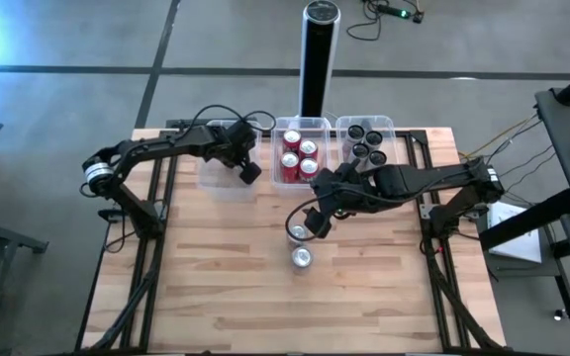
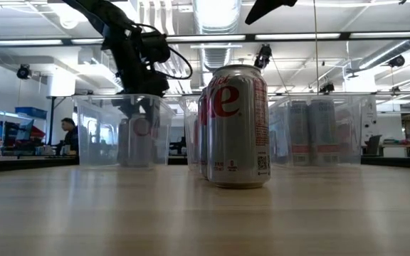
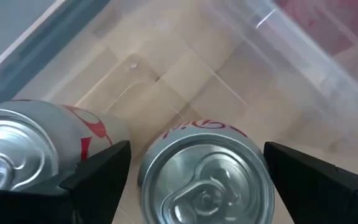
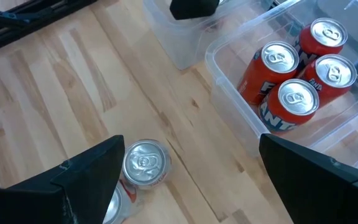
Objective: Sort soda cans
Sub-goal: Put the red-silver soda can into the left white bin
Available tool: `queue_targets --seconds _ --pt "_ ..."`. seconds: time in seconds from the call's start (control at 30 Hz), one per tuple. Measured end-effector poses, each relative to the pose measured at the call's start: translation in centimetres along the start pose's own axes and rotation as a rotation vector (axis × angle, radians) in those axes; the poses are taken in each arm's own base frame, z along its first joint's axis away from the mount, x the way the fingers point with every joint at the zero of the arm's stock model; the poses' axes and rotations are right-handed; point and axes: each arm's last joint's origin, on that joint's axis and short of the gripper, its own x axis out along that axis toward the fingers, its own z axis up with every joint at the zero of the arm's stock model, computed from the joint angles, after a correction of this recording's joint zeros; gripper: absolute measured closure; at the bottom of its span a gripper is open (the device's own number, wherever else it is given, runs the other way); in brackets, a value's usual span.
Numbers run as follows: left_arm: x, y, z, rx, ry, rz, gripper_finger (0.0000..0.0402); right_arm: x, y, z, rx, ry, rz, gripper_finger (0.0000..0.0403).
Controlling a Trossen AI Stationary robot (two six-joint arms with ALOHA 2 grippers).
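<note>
Left wrist view — left gripper (image 3: 194, 180) open around silver can (image 3: 207, 174).

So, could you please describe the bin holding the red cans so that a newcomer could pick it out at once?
Start at the tall black post at the table's far edge. Three clear bins sit in a row just in front of it; take the middle bin. It alone holds red cans, four with silver tops, whereas the left bin holds silver cans and the right bin holds black ones.
</note>
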Motion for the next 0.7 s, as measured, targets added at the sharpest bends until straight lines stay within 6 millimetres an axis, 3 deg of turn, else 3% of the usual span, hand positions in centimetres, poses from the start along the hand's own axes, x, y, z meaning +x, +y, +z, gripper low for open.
queue_targets --seconds 0.5,0.7 --pt "-0.9 0.0 0.5 0.025 -0.003 -0.005 0.0049 0.0 0.0 0.0 0.01 -0.001 -0.003 0.0035" --pt "-2.4 0.0 0.1 0.023 -0.01 -0.023 0.0049 0.4 -0.1 -0.3 0.001 0.012 -0.02 0.0035"
